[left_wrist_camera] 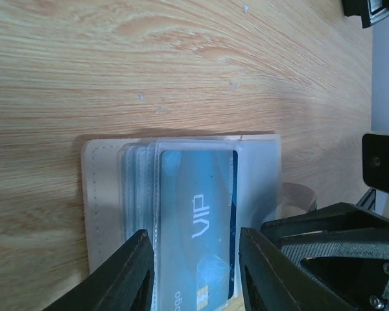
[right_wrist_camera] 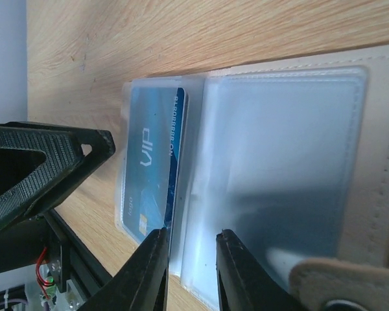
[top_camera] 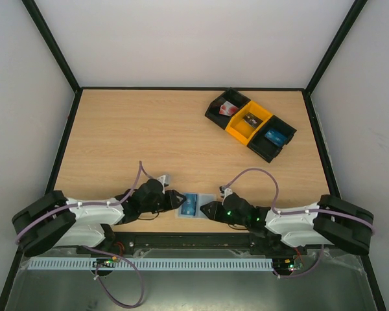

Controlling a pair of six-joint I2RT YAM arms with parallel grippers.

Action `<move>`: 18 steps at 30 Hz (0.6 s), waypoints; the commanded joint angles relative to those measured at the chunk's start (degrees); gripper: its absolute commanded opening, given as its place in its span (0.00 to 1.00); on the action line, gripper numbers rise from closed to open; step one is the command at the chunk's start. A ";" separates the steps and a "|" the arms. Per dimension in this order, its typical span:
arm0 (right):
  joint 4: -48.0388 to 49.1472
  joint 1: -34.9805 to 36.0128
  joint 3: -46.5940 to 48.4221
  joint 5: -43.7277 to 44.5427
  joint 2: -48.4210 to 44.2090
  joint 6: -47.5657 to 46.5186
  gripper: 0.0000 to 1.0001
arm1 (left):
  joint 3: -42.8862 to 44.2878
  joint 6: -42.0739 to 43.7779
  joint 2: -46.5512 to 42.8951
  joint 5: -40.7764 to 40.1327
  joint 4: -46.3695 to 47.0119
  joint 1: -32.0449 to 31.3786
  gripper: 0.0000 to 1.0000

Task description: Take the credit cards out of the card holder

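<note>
Fingers (left_wrist_camera: 120, 275) of my left end effector (left_wrist_camera: 193, 275) are closest, spread apart and gripping nothing, straddling the blue VIP credit card (left_wrist_camera: 198, 214) that sits in the card holder (left_wrist_camera: 104, 194). The holder lies open at the near edge of the table (top_camera: 149, 142), roughly midway along it, between both arms. My right end effector (right_wrist_camera: 188, 275) is unclenched too, fingers either side of a clear pocket's edge. My take: pin the sleeve with one side, pinch the card itself rather than the plastic, and slide it straight along the pocket, or the whole holder probably drags.

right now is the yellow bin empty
No, a small dark item lies inside the yellow bin in the top view.
</note>
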 commanded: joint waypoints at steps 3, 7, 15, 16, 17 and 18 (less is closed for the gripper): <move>7.00 -0.01 2.60 -0.97 5.58 -0.10 0.22 | -1.91 -0.94 4.35 3.54 10.82 -0.23 0.37; 8.10 -0.03 2.47 0.09 7.64 -0.25 0.20 | -2.01 -0.19 5.04 2.69 10.68 -0.23 0.32; 15.54 0.00 1.46 -0.23 13.19 0.35 0.14 | -4.14 -2.15 12.07 2.97 16.56 -0.92 0.15; 16.97 -0.01 1.17 -0.28 13.78 0.54 0.14 | -4.18 -2.66 13.30 2.91 17.91 -1.30 0.14; 18.24 -0.05 1.09 -0.45 14.22 0.63 0.13 | -3.95 -2.93 14.45 2.91 18.39 -1.69 0.14; 19.24 -0.01 1.14 -0.53 14.55 0.64 0.13 | -3.58 -3.06 15.63 2.94 18.87 -2.18 0.13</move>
